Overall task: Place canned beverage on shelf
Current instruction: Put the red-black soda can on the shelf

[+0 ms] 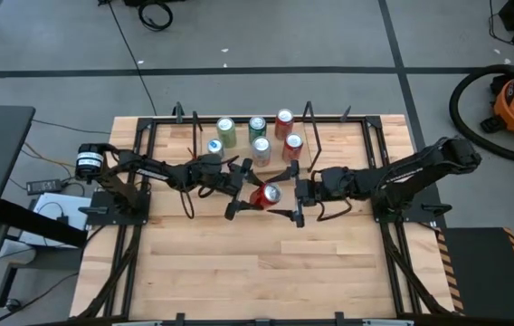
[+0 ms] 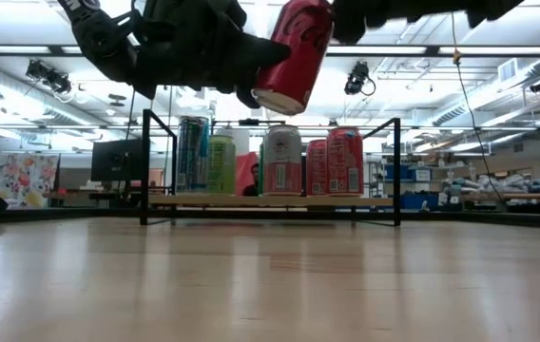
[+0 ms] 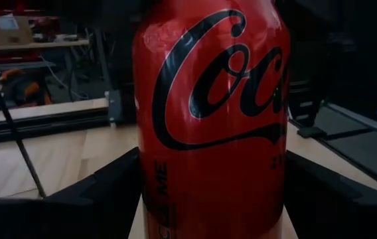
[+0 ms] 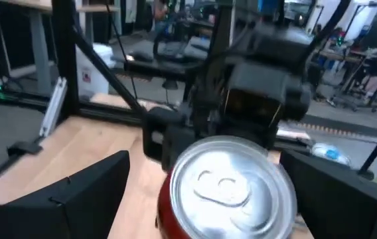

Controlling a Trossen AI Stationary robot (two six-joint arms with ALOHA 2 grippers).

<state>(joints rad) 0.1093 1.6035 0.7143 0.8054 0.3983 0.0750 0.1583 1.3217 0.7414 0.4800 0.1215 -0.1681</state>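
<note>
A red cola can (image 1: 264, 195) hangs above the middle of the table, well clear of the tabletop in the low view (image 2: 294, 52). My left gripper (image 1: 250, 194) comes from the table's left and is shut on it. My right gripper (image 1: 290, 194) comes from the right and is open. Its fingers stand wide on either side of the can's silver top (image 4: 225, 182) without touching it. The shelf (image 2: 270, 201) stands toward the far edge, with several cans (image 1: 257, 136) upright on its plank. My left gripper pinches the red can's side wall (image 3: 150, 179) between its two fingers (image 3: 102, 192), one on each side of the body. The fingers come about level from the table's left. The can is lifted clear and tilted, its top leaning toward the table's right.
Black rod uprights (image 2: 144, 166) stand at each end of the shelf. A black metal frame (image 1: 379, 163) runs along the table's sides beside both arm bases. Bare wood tabletop (image 1: 257, 272) lies between the arms and the near edge.
</note>
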